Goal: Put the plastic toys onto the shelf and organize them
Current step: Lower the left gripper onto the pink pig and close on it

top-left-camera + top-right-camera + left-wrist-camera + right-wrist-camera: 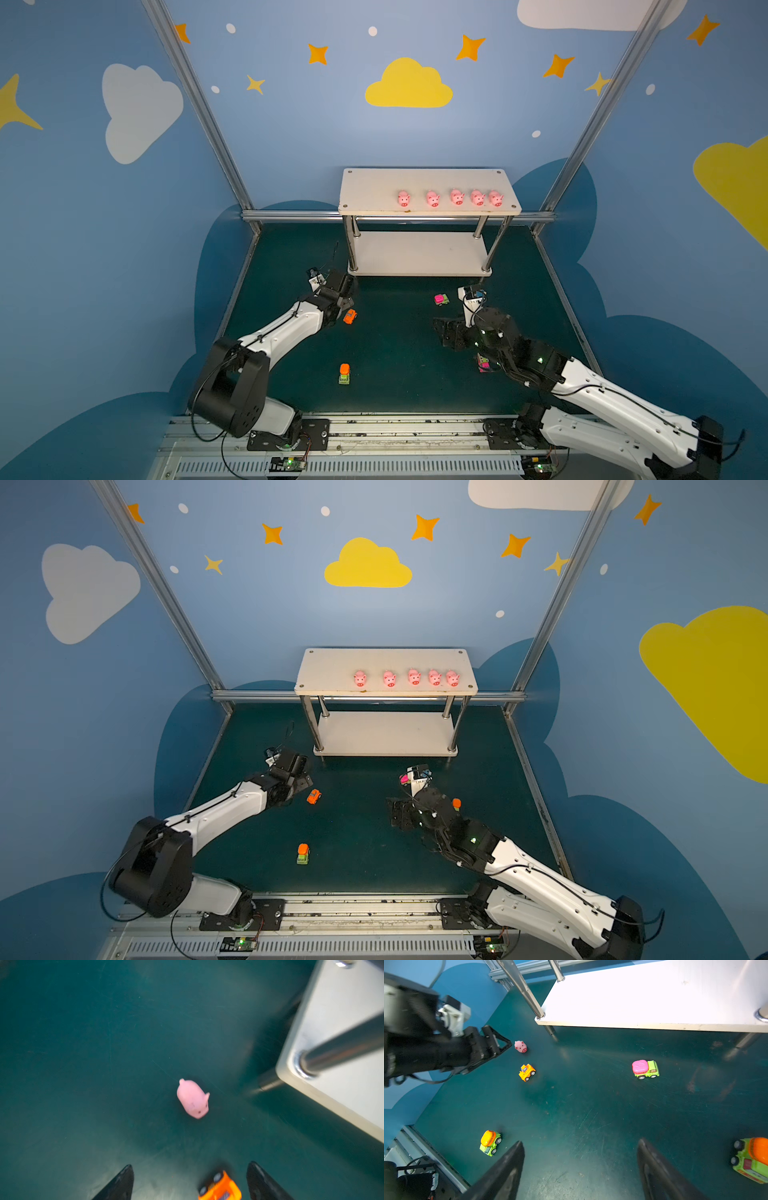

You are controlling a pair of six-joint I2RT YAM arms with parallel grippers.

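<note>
On the dark green counter (395, 332), a pink pig (193, 1098) lies before the left gripper (190, 1166), which is spread and empty. The right gripper (580, 1142) is also released. Five pigs (456, 197) line the shelf (374, 187) top; toy vehicles (645, 1069) sit scattered below.

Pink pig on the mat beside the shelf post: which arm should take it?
Left. The left gripper, open, hovers just short of the pig; the right gripper sits farther off across the mat.
</note>
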